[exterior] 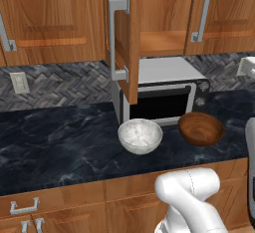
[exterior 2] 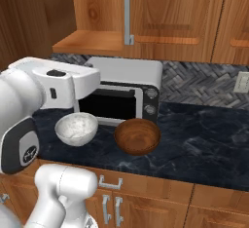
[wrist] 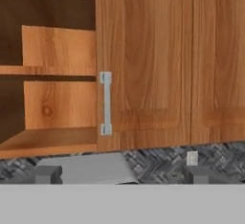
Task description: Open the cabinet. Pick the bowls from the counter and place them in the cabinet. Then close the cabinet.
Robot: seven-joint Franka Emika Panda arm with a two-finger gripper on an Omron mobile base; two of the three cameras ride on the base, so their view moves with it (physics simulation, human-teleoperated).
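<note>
Facing the cabinet (wrist: 143,65) level, hand raised | fingers (wrist: 48,174) spread, empty | left door open

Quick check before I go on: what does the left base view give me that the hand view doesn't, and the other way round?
Left base view: both bowls, the speckled bowl and the wooden bowl, sitting on the counter before the toaster oven, plus the open cabinet door edge-on.

Hand view: the upper shelf inside the cabinet, and the open pincer facing the closed door's handle.

Both: the cabinet's bottom shelf and the closed right door.
</note>
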